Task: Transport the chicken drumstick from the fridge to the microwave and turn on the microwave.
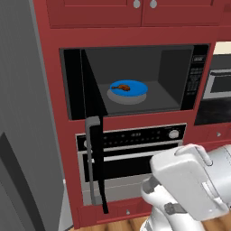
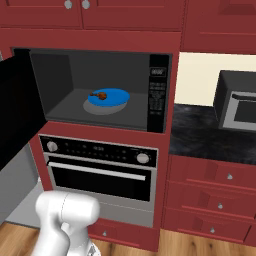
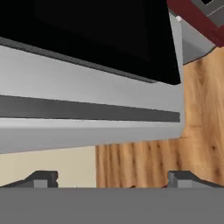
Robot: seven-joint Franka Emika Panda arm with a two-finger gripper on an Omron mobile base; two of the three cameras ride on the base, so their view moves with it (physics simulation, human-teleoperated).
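Note:
The microwave (image 1: 173, 67) stands open in the red cabinetry. Its black door (image 1: 93, 113) is swung out to the left, with the grey handle (image 1: 93, 158) facing me. Inside, the reddish-brown chicken drumstick (image 1: 123, 87) lies on a blue plate (image 1: 137, 89); the right base view shows the same drumstick (image 2: 99, 95) and plate (image 2: 115, 96). The button panel (image 2: 157, 95) is at the microwave's right. The grey fridge (image 1: 22, 135) rises at the left. My gripper (image 3: 113, 181) is open and holds nothing. It hangs low, close before a black panel with a grey bar (image 3: 87, 109).
A silver-black oven (image 1: 135, 153) with knobs sits under the microwave. To the right are a dark counter (image 2: 200, 135) carrying a grey appliance (image 2: 237, 102), and red drawers (image 2: 215, 190) below. Wood floor (image 3: 201, 131) shows underneath.

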